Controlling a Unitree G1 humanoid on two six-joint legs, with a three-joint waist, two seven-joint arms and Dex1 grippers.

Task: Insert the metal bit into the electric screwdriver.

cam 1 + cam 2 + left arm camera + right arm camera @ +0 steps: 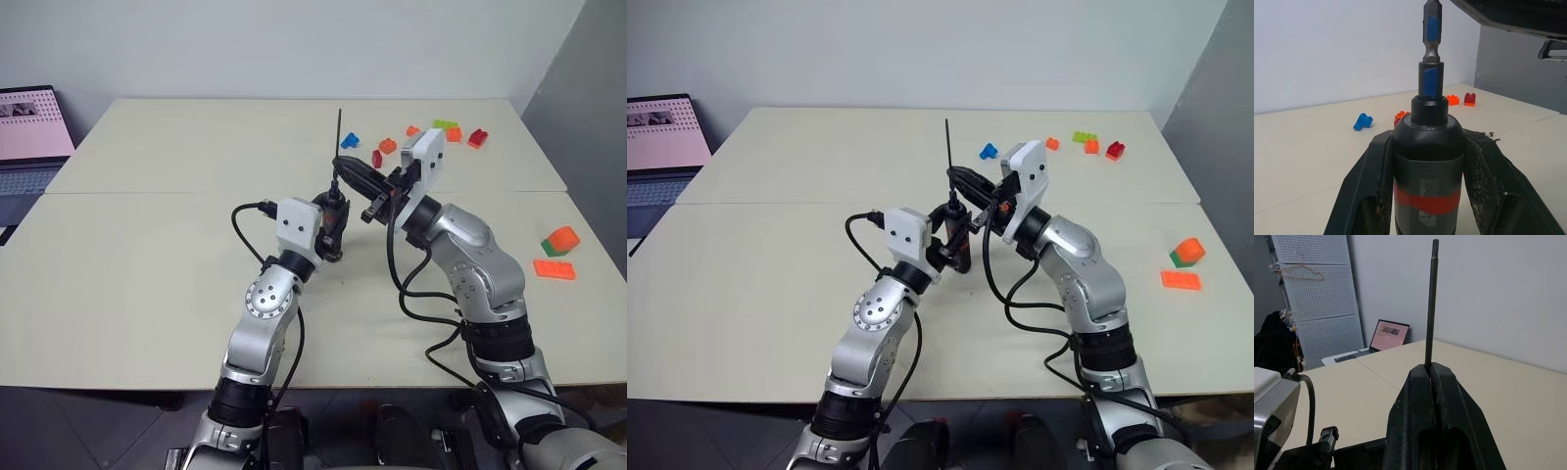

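Left gripper [334, 227] clamped around upright screwdriver [1428, 161] above bench [147, 284]; right gripper [345, 171] pinching bit [1431, 303], already in the socket. Press straight down, keeping bit vertical.

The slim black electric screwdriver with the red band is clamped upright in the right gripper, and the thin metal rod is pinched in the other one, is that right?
Not quite: the slim black electric screwdriver with the red band is clamped upright in the left gripper, as the left wrist view shows. The thin dark metal rod is pinched in the right gripper, shown by the right wrist view.
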